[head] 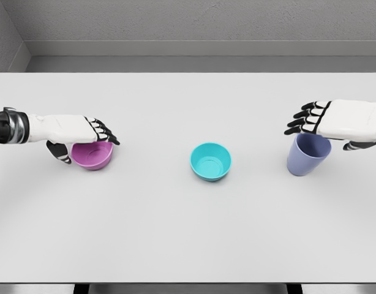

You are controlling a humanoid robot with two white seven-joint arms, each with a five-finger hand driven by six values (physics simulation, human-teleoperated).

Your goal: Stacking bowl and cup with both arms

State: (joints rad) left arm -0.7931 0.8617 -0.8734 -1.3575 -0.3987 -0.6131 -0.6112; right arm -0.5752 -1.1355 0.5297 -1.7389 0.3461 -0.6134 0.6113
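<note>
Grey walls are backing a wide white counter (176, 233), and I am looking down on it from the head camera. Three containers are sitting on it in a loose row, all upright and all showing nothing inside.

At the left, I am seeing the left robot hand (84, 138) lying over a purple bowl (93, 155). Its fingers are draping across the bowl's far rim while the thumb is hanging down at the near left side, though I cannot tell how firmly it is gripping, if it is gripping at all. The bowl is resting on the counter.

In the middle, a teal bowl (210, 162) is standing alone, well apart from both hands, its open mouth facing up.

At the right, the right robot hand (326, 125) is covering the top of a lavender-blue cup (307, 155). Its dark fingers are spreading out to the left past the cup's rim, and the thumb is showing at the right; I cannot tell whether it is actually clamping the cup or only touching it.
</note>
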